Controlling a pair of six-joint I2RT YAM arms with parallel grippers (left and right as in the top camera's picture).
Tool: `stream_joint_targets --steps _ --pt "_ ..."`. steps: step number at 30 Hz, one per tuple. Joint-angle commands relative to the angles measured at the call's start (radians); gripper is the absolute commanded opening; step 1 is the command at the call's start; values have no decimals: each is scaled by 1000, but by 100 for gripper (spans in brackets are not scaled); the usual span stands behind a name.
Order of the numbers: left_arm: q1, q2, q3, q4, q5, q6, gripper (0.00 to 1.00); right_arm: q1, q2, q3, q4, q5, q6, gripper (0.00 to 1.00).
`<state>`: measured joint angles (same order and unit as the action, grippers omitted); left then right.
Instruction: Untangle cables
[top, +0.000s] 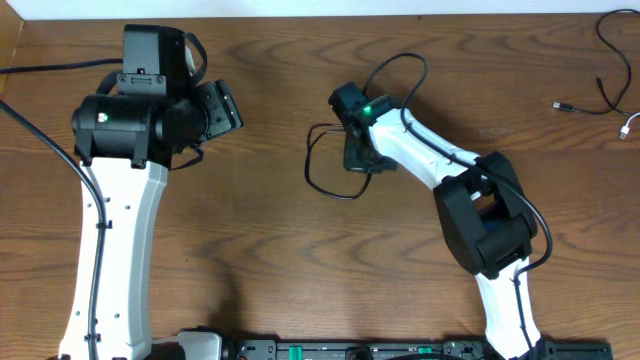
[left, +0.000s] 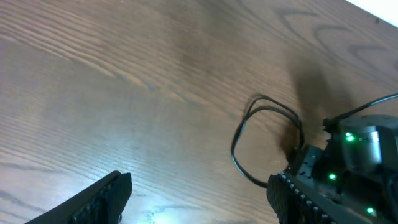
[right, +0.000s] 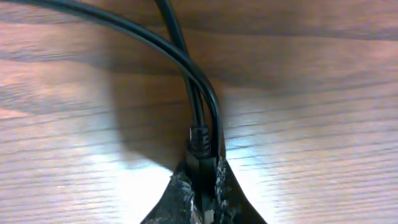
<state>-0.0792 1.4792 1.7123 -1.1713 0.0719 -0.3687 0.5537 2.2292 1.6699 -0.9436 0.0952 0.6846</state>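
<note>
A thin black cable (top: 318, 178) lies in a loop on the wooden table, just left of my right gripper (top: 358, 157). In the right wrist view my right gripper (right: 200, 182) is shut on the plug end of the black cable (right: 200, 142), and two strands run up and away from the jaws. My left gripper (top: 222, 108) is open and empty, well to the left of the loop. In the left wrist view its fingers (left: 199, 199) are spread wide over bare wood, with the cable loop (left: 244, 132) ahead at the right. A second thin black cable (top: 608, 62) with a pale plug (top: 560, 105) lies at the far right.
The right arm's own thicker black wire (top: 395, 70) arches over its wrist. A small pale plug end (top: 628, 130) lies at the right edge. The table's far edge (top: 330, 12) runs along the top. The arm bases (top: 330, 350) stand along the front.
</note>
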Motion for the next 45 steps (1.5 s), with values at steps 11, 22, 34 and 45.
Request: stream_joint_targets --steps 11,22,34,45 --pt "4 16 -3 6 -2 -10 75 -315 -285 -45 -72 -62 -250 1" --pt "3 16 -3 9 -1 -87 75 -713 -724 -45 -154 -61 -347 1" --pt "-92 18 -7 51 43 -88 74 -1114 -784 -63 -199 -49 -329 1" --pt "-284 79 -7 119 43 -89 74 -1181 -475 -77 -16 -39 -319 1"
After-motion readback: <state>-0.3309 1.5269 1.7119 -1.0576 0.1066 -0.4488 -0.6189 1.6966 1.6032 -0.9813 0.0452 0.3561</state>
